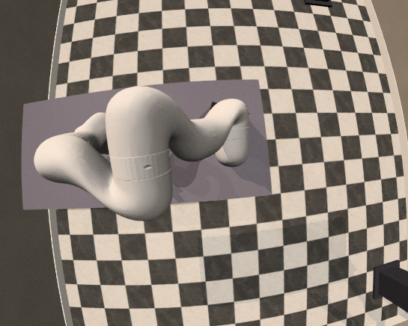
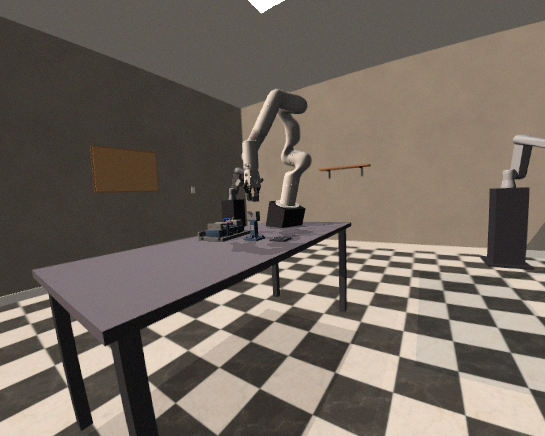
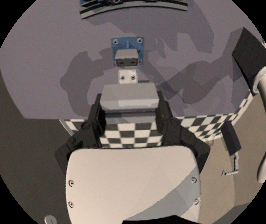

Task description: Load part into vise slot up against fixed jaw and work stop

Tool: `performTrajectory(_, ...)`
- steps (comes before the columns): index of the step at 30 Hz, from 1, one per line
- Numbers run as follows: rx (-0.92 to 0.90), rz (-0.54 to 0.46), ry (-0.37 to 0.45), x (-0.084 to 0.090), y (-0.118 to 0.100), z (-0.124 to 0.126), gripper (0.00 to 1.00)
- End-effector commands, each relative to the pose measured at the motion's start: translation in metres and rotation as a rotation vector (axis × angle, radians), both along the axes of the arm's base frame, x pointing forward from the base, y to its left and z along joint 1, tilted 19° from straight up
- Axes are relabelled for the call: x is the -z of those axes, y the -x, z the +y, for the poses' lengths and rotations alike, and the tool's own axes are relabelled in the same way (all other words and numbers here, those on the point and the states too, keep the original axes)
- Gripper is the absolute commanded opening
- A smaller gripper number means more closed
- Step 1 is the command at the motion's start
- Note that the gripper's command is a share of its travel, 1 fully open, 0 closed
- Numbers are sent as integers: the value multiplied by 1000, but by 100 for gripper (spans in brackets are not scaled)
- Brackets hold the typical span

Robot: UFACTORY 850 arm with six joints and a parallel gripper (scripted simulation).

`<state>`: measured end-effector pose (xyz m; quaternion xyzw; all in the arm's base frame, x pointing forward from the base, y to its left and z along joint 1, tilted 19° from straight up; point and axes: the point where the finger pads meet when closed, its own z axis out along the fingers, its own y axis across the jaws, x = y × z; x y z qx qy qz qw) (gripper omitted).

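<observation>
In the exterior view the white arm (image 1: 140,123) (image 2: 265,117) is bent high over the far part of the table (image 1: 39,194) (image 2: 147,275) (image 3: 29,75), its wrist pointed down near the middle of the frame. The gripper (image 2: 252,196) (image 3: 129,100) is held above the V-block (image 2: 253,216) (image 3: 127,56), with a gap seen between them.

In the wrist view the grey block (image 3: 130,95) is clamped between the two dark fingers, just above the middle of the frame — one finger at each end, its long side laid across the picture. Which way its milled slot is turned cannot be told. The V-block, on its blue foot, is shown higher up, and a pale piece with two dark holes (image 3: 128,76) is seen between it and the block.

The vise (image 2: 224,230) (image 3: 134,9) is placed left of the V-block in the exterior view; in the wrist view it is cut off by the upper edge. The part is not in it — it is carried by the gripper. A low dark plate (image 2: 281,239) is seen on the table, right of the V-block in the exterior view. From the top, the gripper and the vise are hidden by the arm.
</observation>
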<state>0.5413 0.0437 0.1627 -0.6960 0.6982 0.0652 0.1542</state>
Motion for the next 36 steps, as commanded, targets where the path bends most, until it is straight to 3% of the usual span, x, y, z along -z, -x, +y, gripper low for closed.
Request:
performTrajectory(1, 0, -2, 0, -3, 0, -1, 0)
performTrajectory(36, 91, 27, -12, -2, -8, -15, 0)
